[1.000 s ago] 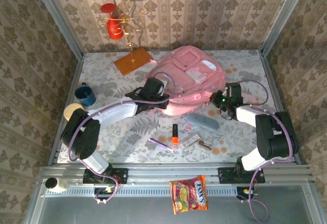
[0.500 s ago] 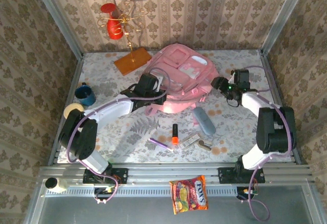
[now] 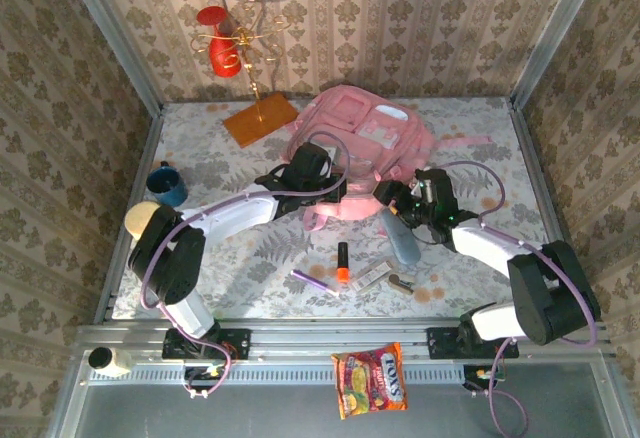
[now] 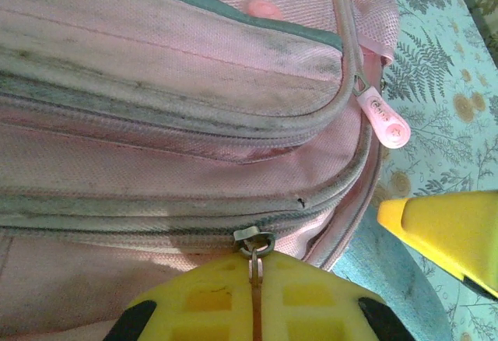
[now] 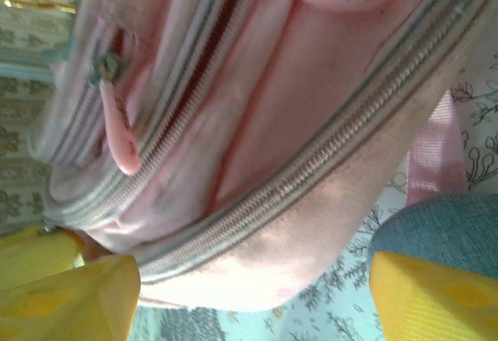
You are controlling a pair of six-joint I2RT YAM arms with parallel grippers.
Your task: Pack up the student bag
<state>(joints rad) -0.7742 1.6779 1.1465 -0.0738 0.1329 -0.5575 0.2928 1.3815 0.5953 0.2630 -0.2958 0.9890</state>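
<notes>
The right end effector [image 3: 386,196] swung to the student bag [image 3: 360,133], pouch [image 3: 405,245] half-covered.

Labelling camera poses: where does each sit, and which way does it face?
Top external: above and behind, looking down at the table; left arm, right arm show.
Left wrist: on the left hand, facing the zipper pull of the student bag; fingers pinch it.
Right wrist: on the right hand, facing the bag's side; open fingers show.
Shared: the bag.

Robot test cell dressed as a home
Beyond the left gripper [image 3: 338,196], wallpapered panels [image 3: 450,18] are seen; behind it, aluminium framing [image 3: 320,340]; beneath, a floral tabletop [image 3: 500,118].
</notes>
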